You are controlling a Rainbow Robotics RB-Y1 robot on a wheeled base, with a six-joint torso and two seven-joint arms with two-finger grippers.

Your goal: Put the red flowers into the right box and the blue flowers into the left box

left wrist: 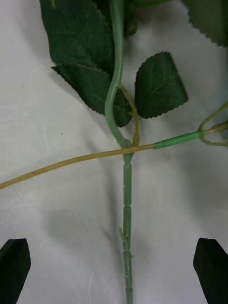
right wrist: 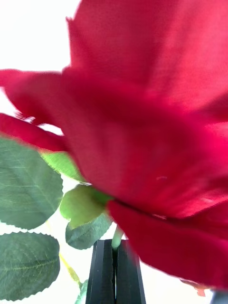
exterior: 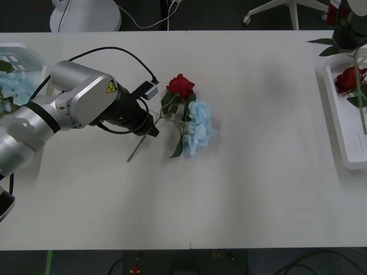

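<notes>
White laminate table [exterior: 246, 189] stretched across my front view, and near its middle lay a deep-red artificial rose [exterior: 181, 85] with its thin green stem running down and to the left, and a pale sky-blue hydrangea-like head [exterior: 199, 127] just beside it, their stems and leaves crossing. My left gripper [left wrist: 114, 266] sat at the end of the silver arm reaching in from the left, right over the lower part of those stems. From its wrist camera I saw its two black fingers [left wrist: 14, 268] spread wide at the corners, with the ribbed green rose stem [left wrist: 127, 213] running between them, touching neither. A yellowish stem [left wrist: 71, 161] crossed over that green stem farther out, and dark serrated leaves [left wrist: 159, 85] lay flat on the table beyond it.

My right gripper [right wrist: 115, 270] had its black fingers pressed together on a pale green stem, pinching another red rose [right wrist: 152, 118] whose bloom loomed close against that wrist camera, with green leaves [right wrist: 28, 190] hanging beside it. In the front view that held rose [exterior: 338, 14] hung at the far right edge, above the shallow white plastic tray [exterior: 344, 132] on the right, where one more red bloom [exterior: 347, 79] already lay inside. At the far left edge the matching white tray [exterior: 28, 54] held pale blue flower heads [exterior: 12, 86].
</notes>
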